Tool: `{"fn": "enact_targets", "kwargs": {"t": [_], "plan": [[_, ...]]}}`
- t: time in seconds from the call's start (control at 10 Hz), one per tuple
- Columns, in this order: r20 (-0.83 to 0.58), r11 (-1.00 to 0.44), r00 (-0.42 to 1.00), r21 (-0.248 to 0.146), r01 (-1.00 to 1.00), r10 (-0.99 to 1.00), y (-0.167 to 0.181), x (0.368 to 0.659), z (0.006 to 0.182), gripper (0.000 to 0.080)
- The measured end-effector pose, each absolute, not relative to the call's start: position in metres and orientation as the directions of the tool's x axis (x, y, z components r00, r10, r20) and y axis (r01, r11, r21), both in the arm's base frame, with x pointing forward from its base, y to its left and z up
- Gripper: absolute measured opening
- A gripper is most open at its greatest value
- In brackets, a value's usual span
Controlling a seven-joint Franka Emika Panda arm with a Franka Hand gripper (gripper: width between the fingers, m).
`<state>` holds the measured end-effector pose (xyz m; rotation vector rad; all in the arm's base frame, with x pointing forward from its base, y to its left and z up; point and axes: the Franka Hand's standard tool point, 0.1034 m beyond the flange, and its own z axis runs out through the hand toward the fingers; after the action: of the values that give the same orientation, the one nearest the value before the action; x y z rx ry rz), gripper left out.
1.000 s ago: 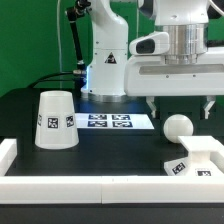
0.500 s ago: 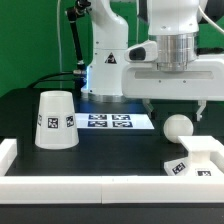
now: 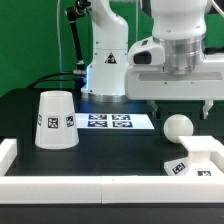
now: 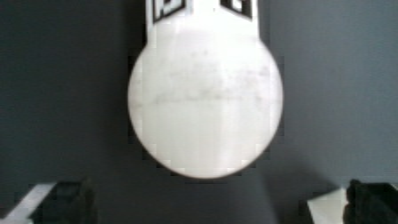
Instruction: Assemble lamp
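Note:
The ball-shaped bulb (image 3: pixel 178 126) lies on the black table at the exterior view's right. My gripper (image 3: pixel 178 108) hangs just above it, open and empty, with one finger on each side. In the wrist view the bulb (image 4: pixel 205 100) fills the middle, and the gripper (image 4: pixel 217 205) stands apart from it, with the dark fingertips (image 4: pixel 63 202) at the corners. The tapered shade (image 3: pixel 55 120) stands wide end down at the exterior view's left. The blocky base (image 3: pixel 196 160) lies in front of the bulb at the right, against the white rail.
The marker board (image 3: pixel 105 121) lies flat between the shade and the bulb. A low white rail (image 3: pixel 80 190) borders the table's front and left side. The arm's pedestal (image 3: pixel 105 65) stands at the back, before a green backdrop.
The wrist has turned slightly over the bulb. The fingers stay open. The bulb, shade and base have not moved.

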<state>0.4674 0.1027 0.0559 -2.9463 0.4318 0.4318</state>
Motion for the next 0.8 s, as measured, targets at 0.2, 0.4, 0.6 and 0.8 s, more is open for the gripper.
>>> {"fn": "enact_targets", "kwargs": {"t": [0.2, 0.4, 0.6, 0.8], "plan": [[-0.397, -0.959, 0.894, -0.095, -0.267, -0.210, 0.103, 0.468, 0.050, 0.0698], [-0.523, -0.958, 0.830, -0.083, -0.275, -0.193, 0.101, 0.462, 0.050, 0.0698], [-0.604, -0.957, 0.777, -0.076, -0.279, -0.178, 0.099, 0.463, 0.046, 0.0698], [-0.742, -0.959, 0.656, -0.063, -0.277, -0.141, 0.098, 0.452, 0.042, 0.0698]]}}
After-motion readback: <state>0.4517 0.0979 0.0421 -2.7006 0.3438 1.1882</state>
